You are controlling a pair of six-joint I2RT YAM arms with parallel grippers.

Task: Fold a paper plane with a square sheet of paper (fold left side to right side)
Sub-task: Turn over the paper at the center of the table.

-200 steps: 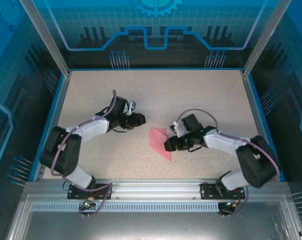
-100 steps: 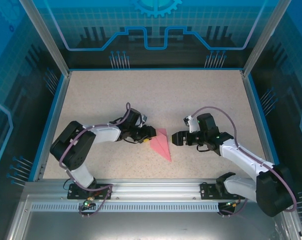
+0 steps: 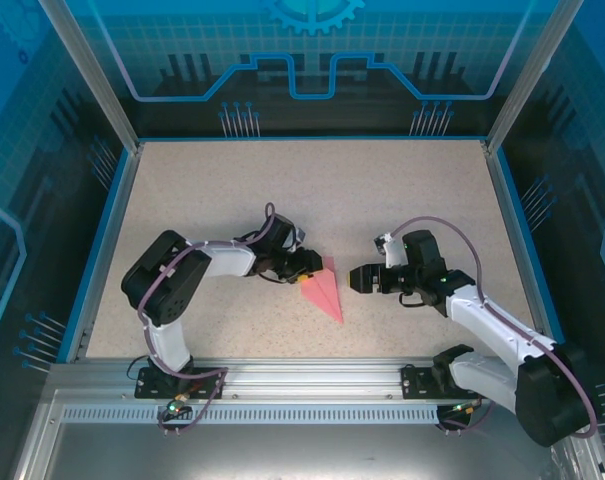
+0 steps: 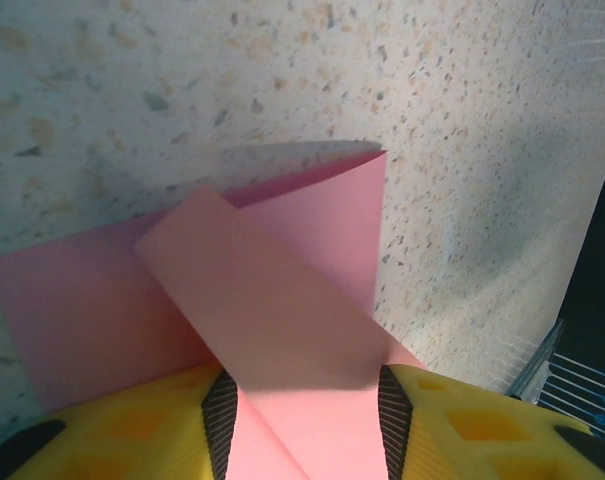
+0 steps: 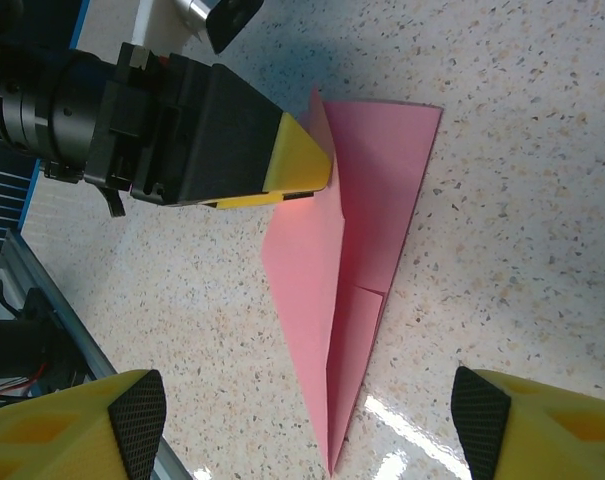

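The pink paper (image 3: 324, 293) lies on the speckled table as a narrow dart, its point toward the near edge and a centre crease visible in the right wrist view (image 5: 354, 250). My left gripper (image 3: 311, 266) is at the paper's upper left edge, its yellow fingertips (image 5: 300, 160) touching that edge. In the left wrist view a raised pink flap (image 4: 272, 300) runs between the two fingers, and the left gripper (image 4: 302, 405) is open around it. My right gripper (image 3: 353, 279) is open just right of the paper, not touching it; its wide-spread fingers (image 5: 132, 425) frame the dart's point.
The tabletop (image 3: 202, 190) is walled by blue rails at left (image 3: 102, 240) and right (image 3: 512, 230). An aluminium frame (image 3: 312, 380) with the arm bases runs along the near edge.
The left gripper has moved right to the paper's left edge and taken a flap between its fingers. The right gripper has drawn back off the paper to the right.
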